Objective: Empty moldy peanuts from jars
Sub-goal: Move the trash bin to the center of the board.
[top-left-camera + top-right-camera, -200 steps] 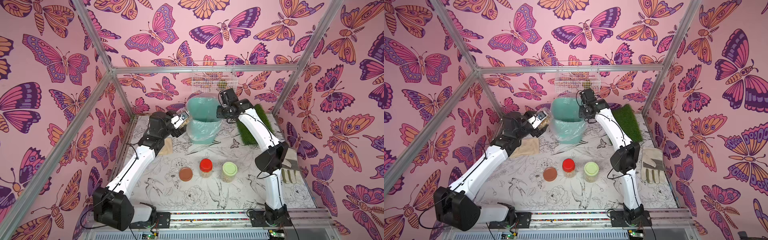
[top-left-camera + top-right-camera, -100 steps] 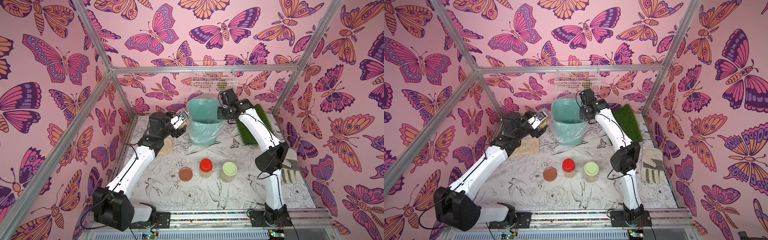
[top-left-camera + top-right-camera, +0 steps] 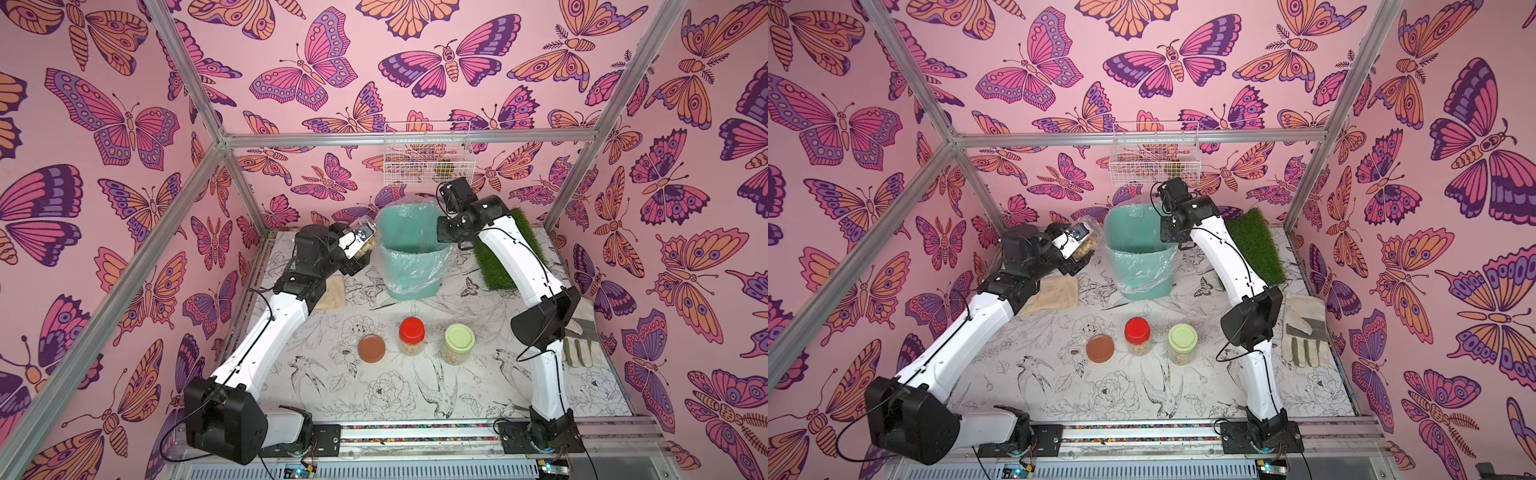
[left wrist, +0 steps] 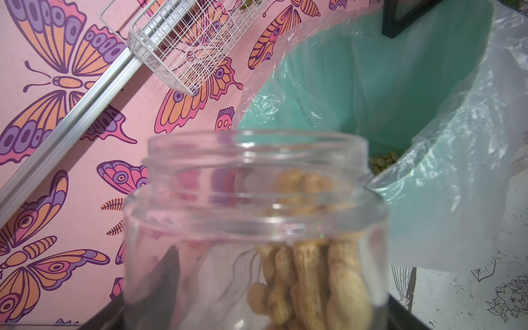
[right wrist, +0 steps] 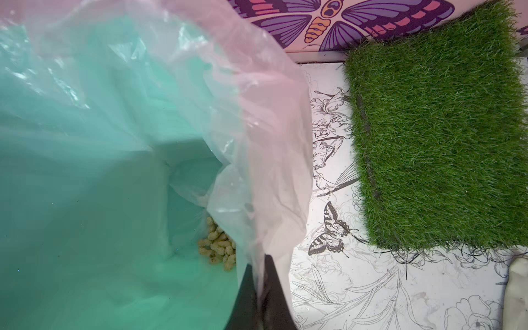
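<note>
left claw (image 3: 360, 248) holds lidless jar (image 3: 366, 237) tilted toward bin (image 3: 409, 276)
peanuts (image 4: 311, 274) inside jar; right claw (image 5: 261, 297) pinched closed on liner (image 5: 257, 137)

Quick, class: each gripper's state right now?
Left gripper: closed on the lidless jar of peanuts.
Right gripper: shut, pinching the bin liner.

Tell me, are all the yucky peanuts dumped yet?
The brown round lid is off, and some pale peanuts lie in the mint-green lined bin. The left end effector holds the open clear jar of nuts, tilted, beside it. The red-lidded jar and the green-lidded jar stand closed, full.
</note>
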